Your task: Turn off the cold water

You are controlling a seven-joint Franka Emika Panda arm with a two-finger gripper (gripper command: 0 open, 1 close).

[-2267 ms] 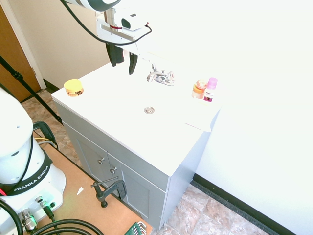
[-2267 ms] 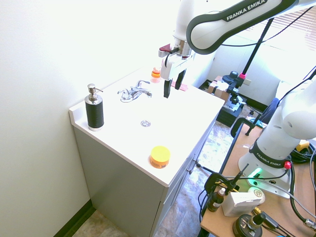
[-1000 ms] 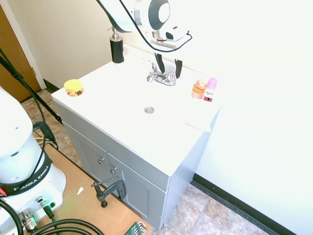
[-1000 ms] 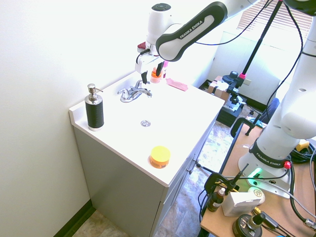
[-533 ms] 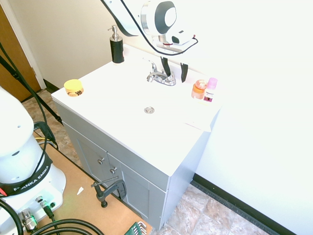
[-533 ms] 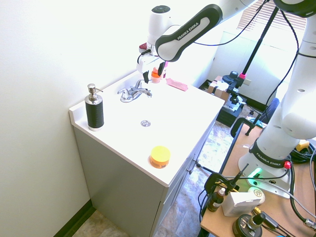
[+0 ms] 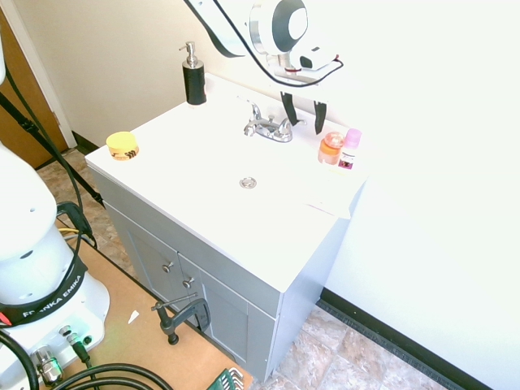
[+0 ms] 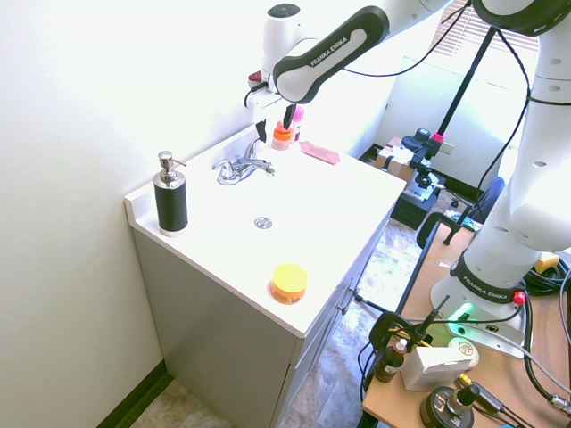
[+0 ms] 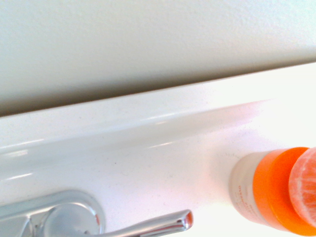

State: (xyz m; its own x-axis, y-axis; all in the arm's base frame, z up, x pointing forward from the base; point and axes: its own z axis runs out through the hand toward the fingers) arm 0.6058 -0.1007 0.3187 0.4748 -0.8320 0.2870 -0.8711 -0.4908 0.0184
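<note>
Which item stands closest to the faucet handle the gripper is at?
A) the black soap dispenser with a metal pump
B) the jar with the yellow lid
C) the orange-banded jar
C: the wrist view shows the orange-banded jar just beyond the tip of the chrome faucet handle, while the other two stand farther off.

A black soap dispenser (image 8: 170, 198) and a yellow-lidded jar (image 8: 288, 283) are seen on the vanity countertop (image 8: 330, 209). An orange-banded jar (image 7: 331, 149) is set beside a pink-capped bottle (image 7: 349, 149).
</note>
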